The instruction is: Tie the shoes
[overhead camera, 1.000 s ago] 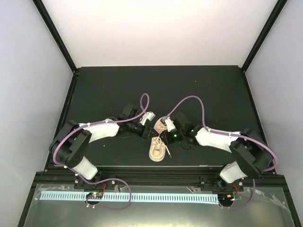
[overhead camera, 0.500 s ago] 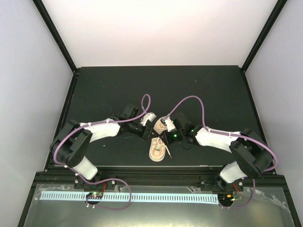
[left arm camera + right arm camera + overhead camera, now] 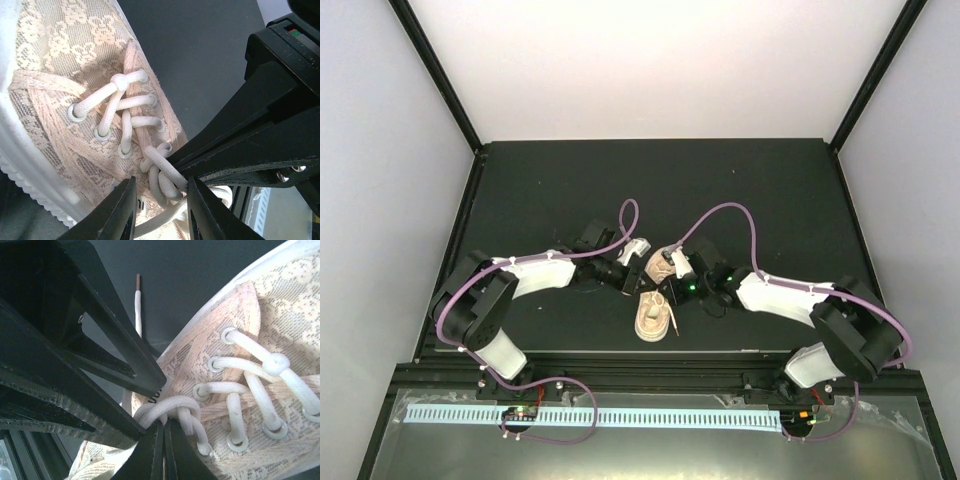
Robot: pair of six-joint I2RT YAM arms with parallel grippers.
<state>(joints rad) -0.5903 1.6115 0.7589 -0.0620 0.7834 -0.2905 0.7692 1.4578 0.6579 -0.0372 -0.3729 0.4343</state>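
- The black table (image 3: 770, 200) fills the floor of a white-walled cell
- The left arm (image 3: 535, 272) and the right arm (image 3: 780, 295) both bend inward from their bases and meet over the near middle of the table; a purple cable (image 3: 625, 215) loops above the left arm
- The shoe (image 3: 655, 318), a cream lace-patterned sneaker with a pale sole, rests on the table close to the near edge, right between the two arms' wrists
- The right gripper (image 3: 164, 430) has its fingers pressed almost together, clenched on the thick crossing of the laces (image 3: 240, 390) at the top of the eyelet rows
- The left gripper (image 3: 161, 200) comes to the same crossing from the other side; its fingers (image 3: 125, 210) stand a little apart with off-white strands between them, and the pictures do not show whether they pinch those strands or only straddle them
- The laces run criss-cross through the metal-ringed eyelets, with a small knot at the lowest pair
- One loose lace end (image 3: 137, 295) with a brown tip lies flat on the table beside the shoe
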